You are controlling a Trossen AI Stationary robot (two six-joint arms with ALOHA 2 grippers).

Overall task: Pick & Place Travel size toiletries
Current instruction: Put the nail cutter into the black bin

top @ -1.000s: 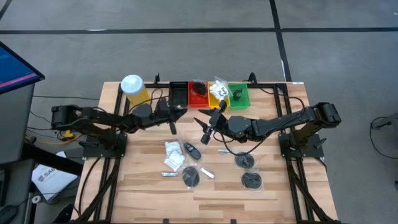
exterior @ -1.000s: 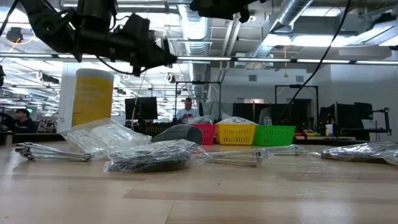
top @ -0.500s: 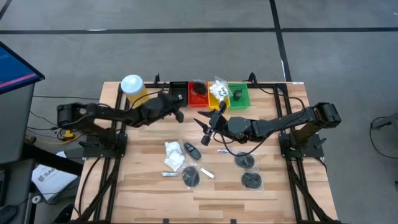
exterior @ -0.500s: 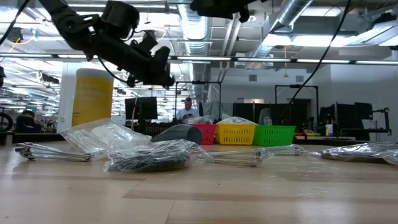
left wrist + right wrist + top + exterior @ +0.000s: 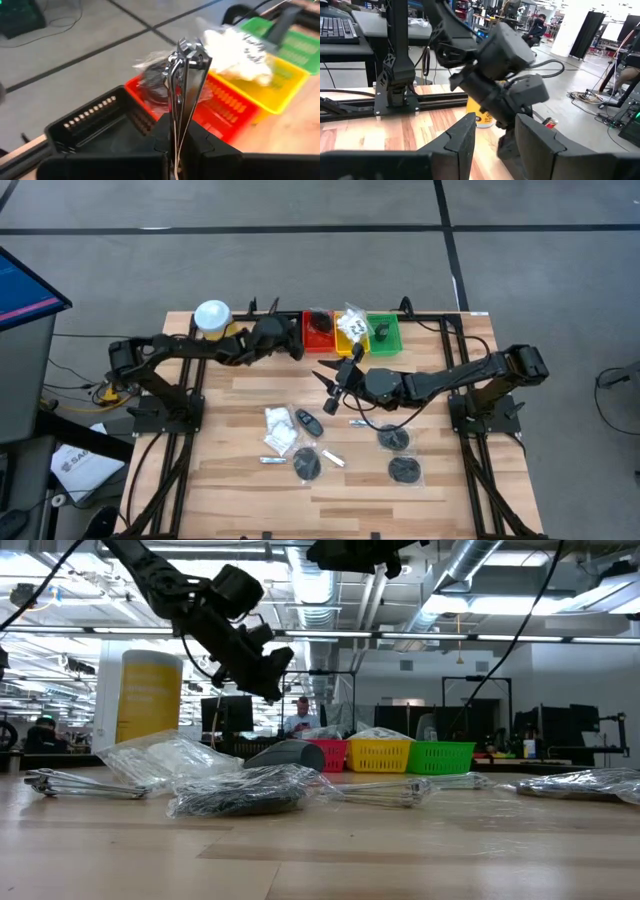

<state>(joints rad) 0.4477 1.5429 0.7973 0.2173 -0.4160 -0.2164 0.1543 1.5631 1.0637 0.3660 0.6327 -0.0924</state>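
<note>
The left gripper (image 5: 296,350) hangs above the table's far edge, closed on a silver nail clipper that stands up between its fingers (image 5: 210,150). Just beyond its tip sits the black tray (image 5: 87,127), with the red tray (image 5: 225,105) beside that, then the yellow tray (image 5: 280,90) and the green tray (image 5: 295,45). A black disc in clear wrap (image 5: 155,82) lies in the red tray and a white sachet (image 5: 235,47) in the yellow one. Behind the left gripper's wrist stands the yellow canister (image 5: 214,321). The right gripper (image 5: 325,381) hovers over the middle of the table with its 2 fingers (image 5: 460,142) apart and nothing between them, pointing toward the left arm. On the table below and nearer the front edge than the right gripper lie a white sachet (image 5: 279,428), a black oval case (image 5: 309,422), 3 more silver nail clippers and 3 black discs (image 5: 405,470), all well apart from both grippers. In the low view a person (image 5: 299,718) shows far behind the table.
</note>
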